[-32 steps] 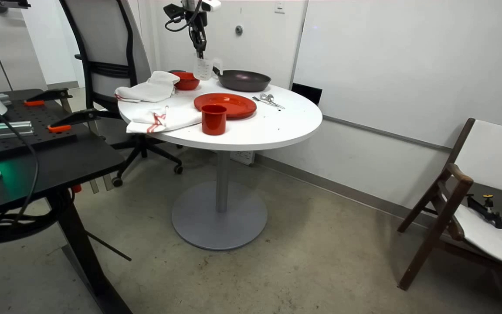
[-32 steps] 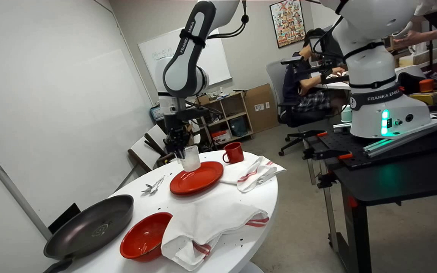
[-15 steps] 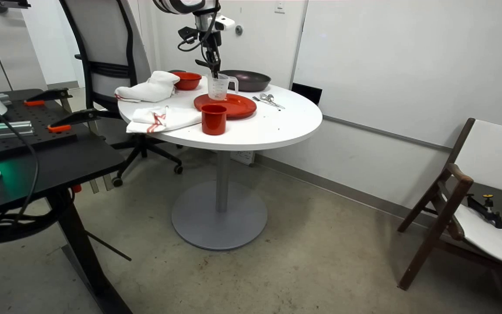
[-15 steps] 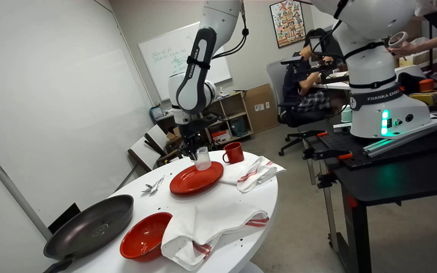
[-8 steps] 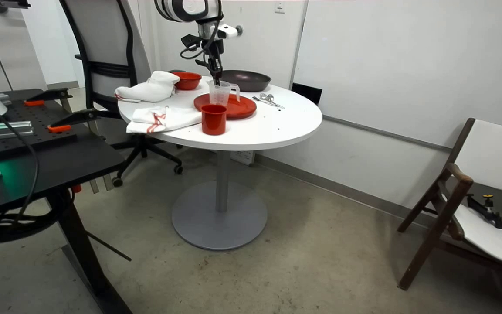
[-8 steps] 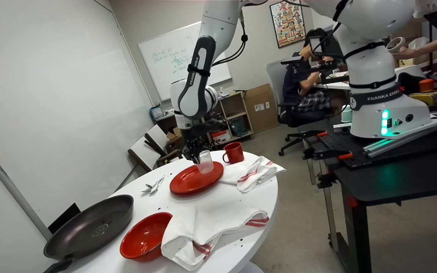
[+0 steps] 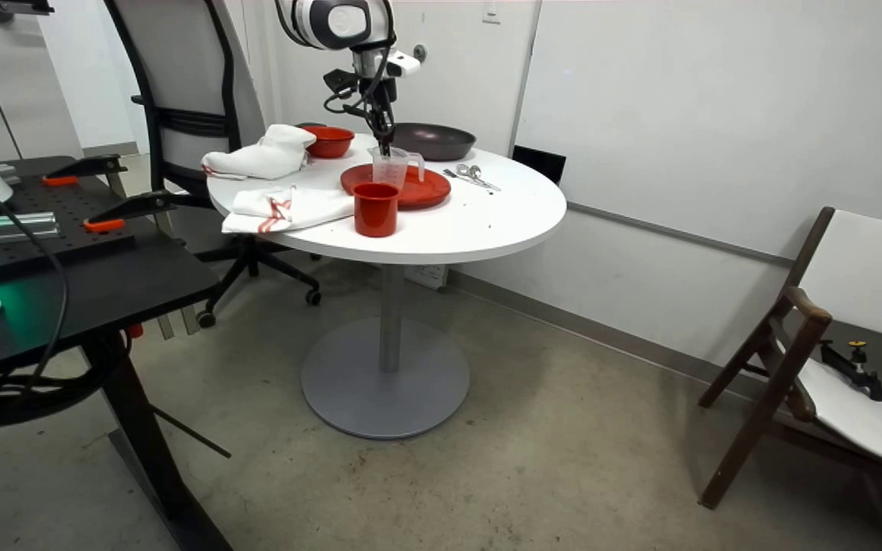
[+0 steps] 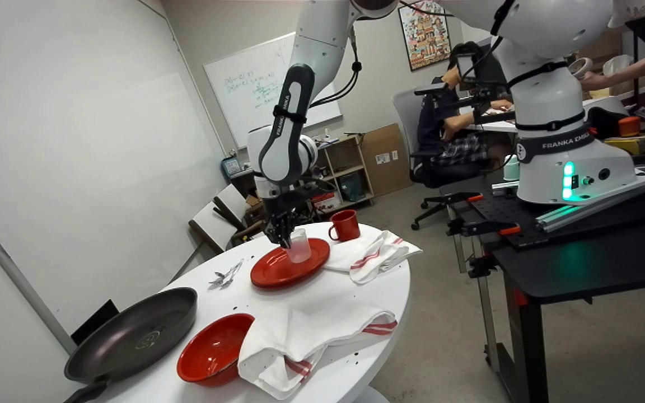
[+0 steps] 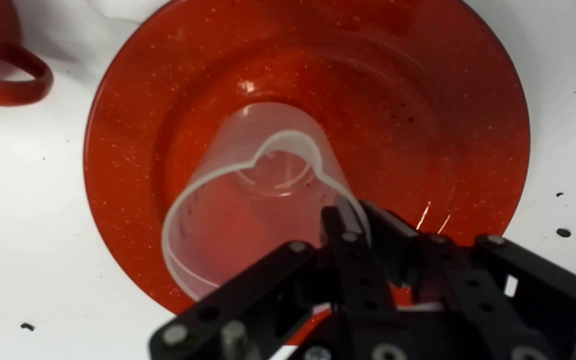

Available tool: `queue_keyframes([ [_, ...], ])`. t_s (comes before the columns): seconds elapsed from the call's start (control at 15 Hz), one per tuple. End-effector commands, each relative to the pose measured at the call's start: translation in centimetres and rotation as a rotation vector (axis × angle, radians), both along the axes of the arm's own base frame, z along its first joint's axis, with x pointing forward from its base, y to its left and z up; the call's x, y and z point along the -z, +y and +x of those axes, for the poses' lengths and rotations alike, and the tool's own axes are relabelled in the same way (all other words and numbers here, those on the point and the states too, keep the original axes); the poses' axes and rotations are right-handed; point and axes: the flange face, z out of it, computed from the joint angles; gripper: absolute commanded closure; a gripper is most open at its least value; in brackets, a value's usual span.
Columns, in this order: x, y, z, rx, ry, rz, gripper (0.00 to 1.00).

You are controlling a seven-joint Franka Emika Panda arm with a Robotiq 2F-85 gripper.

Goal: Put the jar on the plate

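From where I'm standing, the jar [image 9: 263,210] (more a clear measuring jug, tbh) is over the plate [image 9: 448,100], base well inside the rim & close to the middle. It's roughly upright, mouth up, prob. so it'll sit flat once let go. Base looks down or all but; can't tell if it's touching, b/c the mug [image 7: 376,212] hides the bottom in an exterior view.

The fingers [image 9: 337,227] are pinched nearly together w/ just the jar's thin wall btwn them: one inside the mouth, one outside. I'd guess that's b/c the body's too wide to span, and a pinch on the edge suits a reach from above. The handle [image 7: 421,164] is free, sticking out to one side.

Job's nearly done, I'd say; this is the set-down. Next: make sure it's seated, spread the fingers a touch, then go straight up. Leave at a slant & the inside one could snag the wall and tip the jar, which is prob. light plastic.

Rest of the tabletop [image 7: 521,207]: mug near the plate, not touching, so avoid drifting that way. A cloth [image 7: 299,210] lies right by the plate's edge; cutlery [image 7: 475,174] is near too, on another side. The bowl [image 8: 216,350] & pan [image 8: 138,333] sit farther off, out of the way I'd think.
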Motion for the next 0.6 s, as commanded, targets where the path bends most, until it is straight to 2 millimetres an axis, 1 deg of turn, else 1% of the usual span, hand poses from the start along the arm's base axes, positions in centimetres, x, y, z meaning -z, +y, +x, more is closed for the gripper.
queue_keyframes([
  [0.0,0.3,0.2,1.5,0.001,-0.022,0.006,0.77],
  [0.07,0.3,0.3,1.7,-0.004,-0.017,0.006,0.66],
  [0.2,0.1,0.3,1.9,-0.001,-0.019,0.008,0.53],
  [0.27,-0.1,0.3,2.0,-0.001,-0.022,0.008,0.45],
  [0.53,-1.6,0.6,2.2,0.003,-0.037,0.017,0.17],
])
